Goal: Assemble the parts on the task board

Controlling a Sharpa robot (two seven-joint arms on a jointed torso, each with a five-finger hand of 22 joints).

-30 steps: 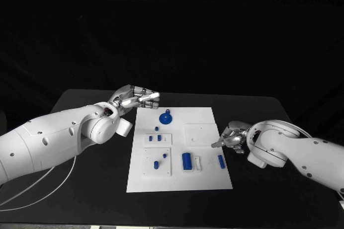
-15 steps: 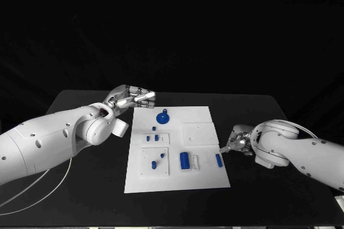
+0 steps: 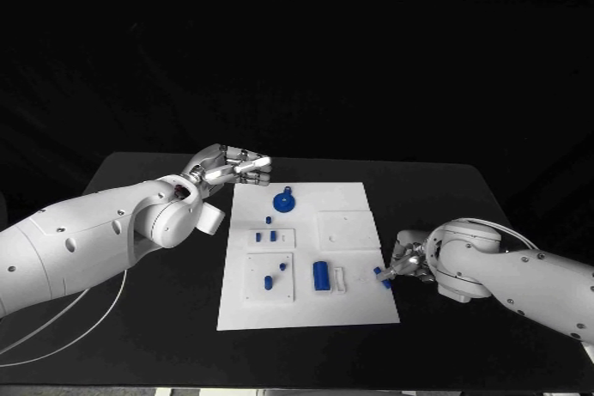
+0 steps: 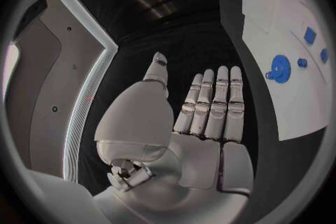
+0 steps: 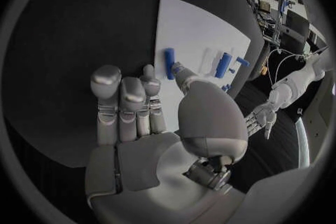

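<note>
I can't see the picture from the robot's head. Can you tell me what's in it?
A white task board lies on a black table, with small blue parts on it, including a round gear. The right hand touches a blue peg at the board's edge, and the left hand hovers open near the far corner.

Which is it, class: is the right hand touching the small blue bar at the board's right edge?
Touching. In the right wrist view the right hand has a fingertip against the blue bar, with no gap between them.
</note>
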